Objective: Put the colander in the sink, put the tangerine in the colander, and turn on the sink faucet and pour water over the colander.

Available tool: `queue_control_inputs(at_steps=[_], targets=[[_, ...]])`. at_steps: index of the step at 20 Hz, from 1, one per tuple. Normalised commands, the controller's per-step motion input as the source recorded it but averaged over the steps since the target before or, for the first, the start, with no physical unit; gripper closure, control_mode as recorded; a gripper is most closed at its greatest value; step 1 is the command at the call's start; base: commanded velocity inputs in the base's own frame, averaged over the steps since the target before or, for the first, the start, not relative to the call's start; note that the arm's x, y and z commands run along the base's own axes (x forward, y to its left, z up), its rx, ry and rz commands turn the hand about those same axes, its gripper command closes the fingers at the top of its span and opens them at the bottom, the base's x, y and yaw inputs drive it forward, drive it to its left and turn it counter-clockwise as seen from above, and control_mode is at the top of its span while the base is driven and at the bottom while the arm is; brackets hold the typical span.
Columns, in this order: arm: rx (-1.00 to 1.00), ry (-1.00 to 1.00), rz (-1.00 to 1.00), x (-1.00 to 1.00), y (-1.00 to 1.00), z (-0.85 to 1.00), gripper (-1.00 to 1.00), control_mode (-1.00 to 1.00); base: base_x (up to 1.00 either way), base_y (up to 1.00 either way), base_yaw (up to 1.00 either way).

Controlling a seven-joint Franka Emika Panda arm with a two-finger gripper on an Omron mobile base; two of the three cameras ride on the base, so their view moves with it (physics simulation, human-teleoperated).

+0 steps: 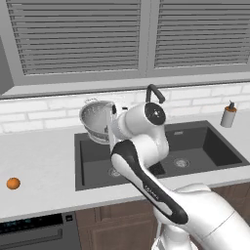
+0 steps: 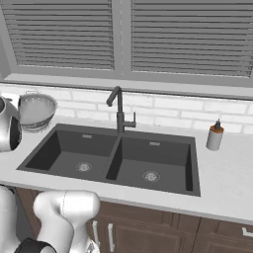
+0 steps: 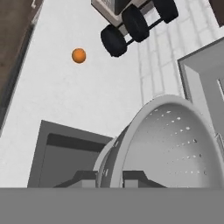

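Note:
My gripper (image 3: 110,177) is shut on the rim of the colander (image 3: 170,140), a silvery perforated bowl, with one fingertip on each side of the wall. The colander (image 1: 96,119) hangs tilted in the air above the back left corner of the sink (image 1: 93,151); from the right, the colander (image 2: 36,109) appears just behind and left of the sink (image 2: 74,148). My gripper (image 1: 114,114) grips its right side. The tangerine (image 1: 13,183) lies on the counter far left of the sink, and the tangerine (image 3: 78,55) also shows from the hand. The sink faucet (image 1: 154,93) stands behind the divider, its spout (image 2: 114,96) angled left.
A soap bottle (image 1: 228,115) stands on the counter at the back right of the sink, also visible as the soap bottle (image 2: 215,136). A white brick wall and shuttered windows close off the back. My own arm crosses in front of the left basin in the left base view.

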Motion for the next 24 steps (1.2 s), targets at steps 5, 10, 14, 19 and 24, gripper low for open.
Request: queue_control_inputs(at_steps=[5, 10, 14, 19, 24], targets=[[-0.08, 0.07, 0.0, 0.73, 0.0, -0.66, 1.0, -1.0, 0.0, 0.0, 0.0], [-0.04, 0.22, -0.09, 0.66, -0.05, -0.52, 1.0, -1.0, 0.0, 0.0, 0.0], [-0.02, 0.35, -0.18, 0.61, -0.01, -0.55, 1.0, -1.0, 0.0, 0.0, 0.0], [-0.03, 0.26, -0.27, 0.42, 0.0, -0.33, 1.0, -1.0, 0.0, 0.0, 0.0], [-0.07, 0.07, -0.3, 0.05, 0.0, -0.37, 1.0, -1.0, 0.0, 0.0, 0.0]])
